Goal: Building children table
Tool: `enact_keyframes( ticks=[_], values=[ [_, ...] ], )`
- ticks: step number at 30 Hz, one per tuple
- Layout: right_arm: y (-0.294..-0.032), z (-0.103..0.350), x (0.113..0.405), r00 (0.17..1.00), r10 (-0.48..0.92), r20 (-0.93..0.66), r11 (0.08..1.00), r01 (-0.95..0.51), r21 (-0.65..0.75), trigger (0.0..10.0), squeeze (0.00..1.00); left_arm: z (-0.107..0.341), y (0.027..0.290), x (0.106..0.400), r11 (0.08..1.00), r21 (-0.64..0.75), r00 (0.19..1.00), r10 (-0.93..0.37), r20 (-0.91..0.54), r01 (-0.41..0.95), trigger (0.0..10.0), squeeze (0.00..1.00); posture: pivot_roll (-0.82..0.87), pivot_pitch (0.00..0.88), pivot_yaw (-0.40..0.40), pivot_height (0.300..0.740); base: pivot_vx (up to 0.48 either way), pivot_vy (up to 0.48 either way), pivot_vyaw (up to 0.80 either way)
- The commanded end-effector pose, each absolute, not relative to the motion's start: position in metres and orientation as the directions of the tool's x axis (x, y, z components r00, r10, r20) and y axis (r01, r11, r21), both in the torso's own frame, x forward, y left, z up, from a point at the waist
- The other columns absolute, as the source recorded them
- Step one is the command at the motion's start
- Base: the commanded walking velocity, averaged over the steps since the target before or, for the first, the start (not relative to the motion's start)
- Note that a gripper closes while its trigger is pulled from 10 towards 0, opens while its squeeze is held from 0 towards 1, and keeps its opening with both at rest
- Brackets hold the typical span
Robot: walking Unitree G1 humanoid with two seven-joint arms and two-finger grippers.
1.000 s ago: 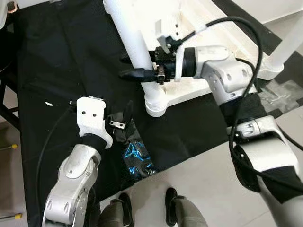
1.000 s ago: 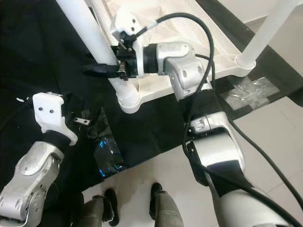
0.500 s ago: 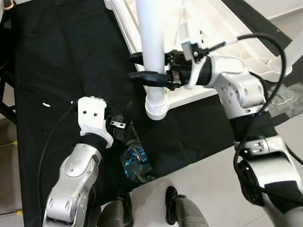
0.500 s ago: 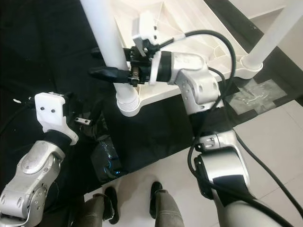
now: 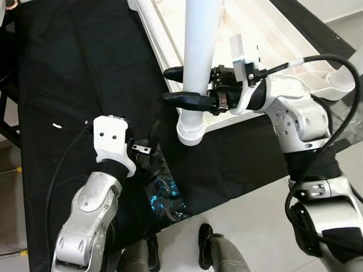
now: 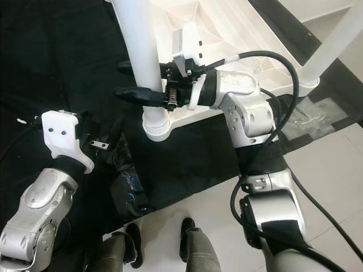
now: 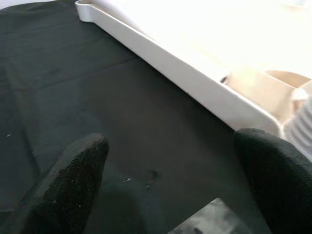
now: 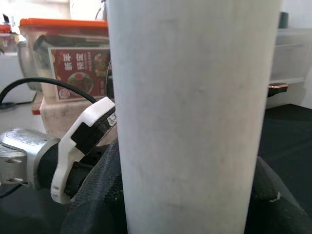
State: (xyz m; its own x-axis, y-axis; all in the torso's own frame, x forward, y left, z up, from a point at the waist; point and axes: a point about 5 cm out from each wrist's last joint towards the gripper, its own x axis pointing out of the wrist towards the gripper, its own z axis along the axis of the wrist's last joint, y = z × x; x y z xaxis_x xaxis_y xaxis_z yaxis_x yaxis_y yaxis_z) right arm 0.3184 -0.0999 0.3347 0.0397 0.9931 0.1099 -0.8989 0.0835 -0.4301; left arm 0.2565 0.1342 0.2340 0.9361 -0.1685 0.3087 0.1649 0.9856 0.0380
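The white children's table (image 5: 272, 34) lies upside down on a black cloth (image 5: 74, 68). A white table leg (image 5: 198, 56) stands nearly upright with its lower end in the near corner socket (image 5: 190, 131). My right gripper (image 5: 178, 85) is shut on this leg, one black finger on each side; in the right wrist view the leg (image 8: 195, 122) is close up. My left gripper (image 7: 170, 185) hovers open and low over the cloth, to the left of the socket, its fingers (image 7: 73, 180) holding nothing. A second leg (image 6: 334, 39) stands at the table's near right corner.
A crumpled shiny plastic bag (image 5: 164, 190) lies on the cloth near its front edge, beside my left arm. Clear tape or wrapping (image 6: 306, 119) lies on the black cloth at the right. An orange-lidded storage box (image 8: 63, 58) stands beyond the cloth.
The right gripper has swung the table leg from leaning left to nearly upright at the corner socket, moving rightward with it. The left arm has stayed put.
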Motion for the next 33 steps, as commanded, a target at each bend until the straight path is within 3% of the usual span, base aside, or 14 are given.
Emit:
enact_keyframes(
  ticks=[1, 4, 5, 7, 8, 9, 10, 11, 12, 13, 14, 17, 24, 33],
  values=[
    [-0.1, 0.315, 0.318, 0.031, 0.997, 0.065, 0.052, -0.932, -0.36, 10.0, 0.0, 0.231, 0.135, 0.255, 0.986, 0.038, 0.938, -0.168, 0.303, 0.164, 10.0, 0.0, 0.03, 0.36, -0.004, 0.74, 0.0, 0.0, 0.0],
    [-0.099, 0.306, 0.32, 0.149, 0.986, 0.072, 0.165, -0.932, -0.324, 10.0, 0.0, 0.232, 0.136, 0.256, 0.986, 0.046, 0.936, -0.169, 0.308, 0.163, 10.0, 0.0, 0.02, 0.354, -0.006, 0.74, 0.0, 0.0, 0.0],
    [-0.099, 0.306, 0.32, 0.149, 0.986, 0.072, 0.165, -0.932, -0.324, 10.0, 0.0, 0.232, 0.136, 0.256, 0.986, 0.046, 0.936, -0.169, 0.308, 0.163, 10.0, 0.0, 0.02, 0.354, -0.006, 0.74, 0.0, 0.0, 0.0],
    [-0.094, 0.299, 0.326, 0.281, 0.956, 0.085, 0.293, -0.915, -0.278, 10.0, 0.0, 0.234, 0.139, 0.257, 0.986, 0.05, 0.935, -0.165, 0.314, 0.157, 10.0, 0.0, 0.02, 0.352, -0.009, 0.74, 0.0, 0.0, 0.0],
    [-0.094, 0.299, 0.326, 0.281, 0.956, 0.085, 0.293, -0.915, -0.278, 10.0, 0.0, 0.234, 0.139, 0.257, 0.986, 0.05, 0.935, -0.165, 0.314, 0.157, 10.0, 0.0, 0.02, 0.352, -0.009, 0.74, 0.0, 0.0, 0.0],
    [-0.087, 0.291, 0.33, 0.405, 0.909, 0.096, 0.416, -0.876, -0.243, 10.0, 0.0, 0.237, 0.142, 0.259, 0.987, 0.062, 0.932, -0.161, 0.324, 0.149, 10.0, 0.0, 0.02, 0.351, -0.014, 0.74, 0.0, 0.0, 0.0],
    [-0.087, 0.291, 0.33, 0.405, 0.909, 0.096, 0.416, -0.876, -0.243, 10.0, 0.0, 0.237, 0.142, 0.259, 0.987, 0.062, 0.932, -0.161, 0.324, 0.149, 10.0, 0.0, 0.02, 0.351, -0.014, 0.74, 0.0, 0.0, 0.0],
    [-0.082, 0.279, 0.335, 0.618, 0.777, 0.119, 0.629, -0.757, -0.175, 10.0, 0.0, 0.242, 0.15, 0.261, 0.99, 0.055, 0.931, -0.139, 0.336, 0.128, 10.0, 0.0, 0.03, 0.349, -0.018, 0.74, 0.0, 0.0, 0.0],
    [-0.082, 0.279, 0.335, 0.618, 0.777, 0.119, 0.629, -0.757, -0.175, 10.0, 0.0, 0.242, 0.15, 0.261, 0.99, 0.055, 0.931, -0.139, 0.336, 0.128, 10.0, 0.0, 0.03, 0.349, -0.018, 0.74, 0.0, 0.0, 0.0],
    [-0.083, 0.264, 0.337, 0.802, 0.589, 0.099, 0.807, -0.578, -0.119, 10.0, 0.0, 0.247, 0.158, 0.262, 0.992, 0.057, 0.929, -0.122, 0.349, 0.109, 10.0, 0.0, 0.03, 0.349, -0.018, 0.74, 0.0, 0.0, 0.0],
    [-0.078, 0.248, 0.326, 0.87, 0.488, 0.078, 0.871, -0.479, -0.109, 10.0, 0.0, 0.256, 0.171, 0.265, 0.994, 0.068, 0.924, -0.103, 0.369, 0.084, 10.0, 0.0, 0.04, 0.349, -0.011, 0.74, 0.0, 0.0, 0.0],
    [-0.064, 0.231, 0.308, 0.884, 0.464, 0.053, 0.886, -0.461, -0.054, 10.0, 0.0, 0.269, 0.189, 0.268, 0.995, 0.092, 0.914, -0.083, 0.398, 0.05, 10.0, 0.0, 0.04, 0.348, -0.007, 0.74, 0.0, 0.0, 0.0],
    [-0.058, 0.235, 0.31, 0.888, 0.453, 0.08, 0.891, -0.453, -0.019, 10.0, 0.0, 0.295, 0.21, 0.273, 0.992, 0.09, 0.885, -0.118, 0.45, 0.086, 10.0, 0.0, 0.03, 0.315, -0.006, 0.74, 0.0, 0.0, 0.0],
    [-0.042, 0.24, 0.308, 0.887, 0.454, 0.087, 0.891, -0.451, -0.048, 10.0, 0.0, 0.337, 0.194, 0.273, 0.889, 0.09, 0.755, -0.431, 0.493, 0.449, 10.0, 0.0, 0.03, 0.256, -0.011, 0.74, 0.0, 0.0, 0.0]
  ],
)
